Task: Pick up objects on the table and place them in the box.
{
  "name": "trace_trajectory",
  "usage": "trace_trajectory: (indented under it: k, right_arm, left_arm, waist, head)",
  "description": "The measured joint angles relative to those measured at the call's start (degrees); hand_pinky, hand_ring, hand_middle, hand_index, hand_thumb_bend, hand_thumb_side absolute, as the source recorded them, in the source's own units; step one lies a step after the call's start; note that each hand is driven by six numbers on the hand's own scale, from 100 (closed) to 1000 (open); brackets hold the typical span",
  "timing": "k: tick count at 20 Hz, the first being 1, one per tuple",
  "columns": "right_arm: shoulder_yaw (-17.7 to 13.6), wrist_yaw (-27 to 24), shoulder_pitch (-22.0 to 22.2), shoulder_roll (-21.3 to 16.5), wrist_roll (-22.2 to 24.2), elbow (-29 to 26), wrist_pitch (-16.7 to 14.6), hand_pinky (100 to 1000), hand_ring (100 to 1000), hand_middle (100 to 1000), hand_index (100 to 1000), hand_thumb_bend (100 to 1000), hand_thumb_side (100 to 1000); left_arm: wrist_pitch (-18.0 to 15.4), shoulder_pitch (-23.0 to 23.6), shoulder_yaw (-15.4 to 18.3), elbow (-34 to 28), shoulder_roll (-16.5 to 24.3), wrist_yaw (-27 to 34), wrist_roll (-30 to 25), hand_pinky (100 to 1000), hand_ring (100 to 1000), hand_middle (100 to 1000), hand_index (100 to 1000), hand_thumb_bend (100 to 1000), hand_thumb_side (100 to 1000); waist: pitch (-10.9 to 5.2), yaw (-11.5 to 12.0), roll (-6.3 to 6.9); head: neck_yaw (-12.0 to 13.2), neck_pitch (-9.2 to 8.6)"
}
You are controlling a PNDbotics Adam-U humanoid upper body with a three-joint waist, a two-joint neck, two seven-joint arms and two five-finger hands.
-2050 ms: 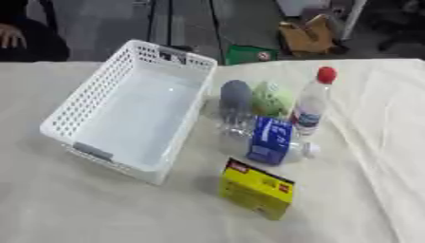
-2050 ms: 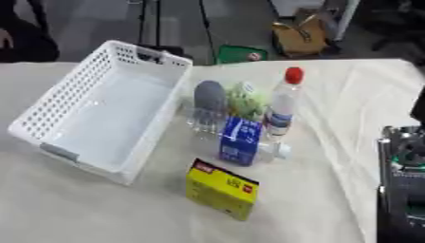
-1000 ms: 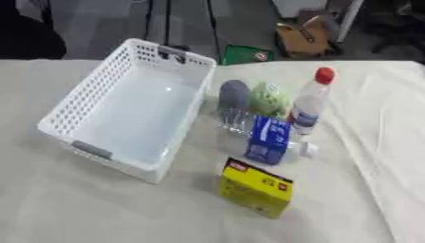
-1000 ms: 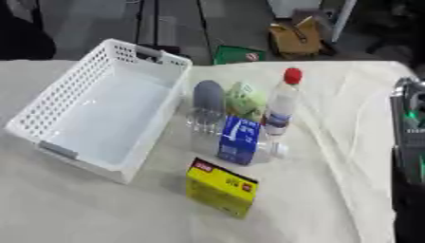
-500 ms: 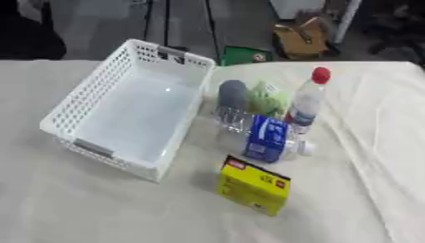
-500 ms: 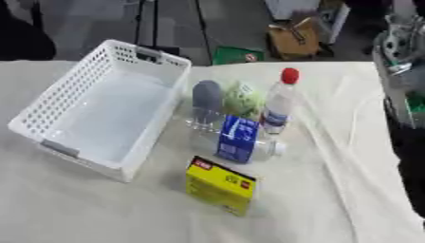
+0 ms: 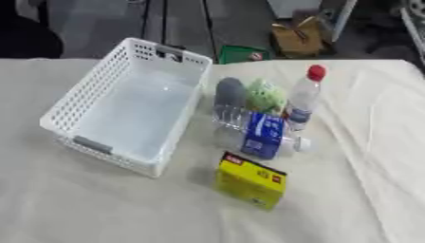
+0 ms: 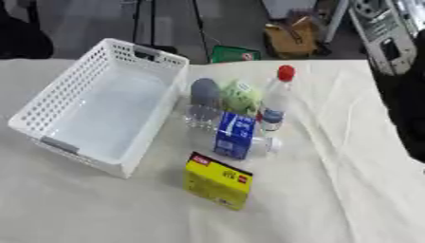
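One white perforated basket (image 7: 124, 114) empty on the cloth-covered bench (image 7: 83, 209), two clear bottles, one upright with red cap (image 7: 302, 99), one lying with blue label (image 7: 262, 134), one grey object (image 7: 229, 92), one green object (image 7: 264, 95), one yellow box (image 7: 251, 180) nearest, right arm (image 8: 407, 95) dark at right edge, hand state cannot tell.

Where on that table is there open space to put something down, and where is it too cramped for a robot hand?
Free: the inside of the white perforated plastic basket, the cloth in front of the yellow box, and the cloth right of the red-capped clear bottle. Crowded: the grey ball, green ball, lying blue-labelled bottle and upright bottle cluster close together.
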Motion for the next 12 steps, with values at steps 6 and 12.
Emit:
trace_trajectory:
  k: [6,12]
  right_arm:
    - [8.3,-3.0,-4.3,-0.3,4.4,1.6,-0.2,854,832,806,929,259,1000]
    - [13.9,-9.3,-6.9,1.4,11.0,0.4,2.6,896,884,825,946,307,1000]
  left_arm:
    - [0.3,0.4,-0.1,0.0,0.0,0.0,0.0,807,790,778,797,100,729]
    - [0.8,0.4,-0.2,0.0,0.0,0.0,-0.1,807,790,777,794,100,729]
  waist:
    - [-0.54,-1.1,-0.43]
    - [-0.72,-1.7,-0.54]
  head:
    - [0.6,0.32]
    - [1.0,0.38]
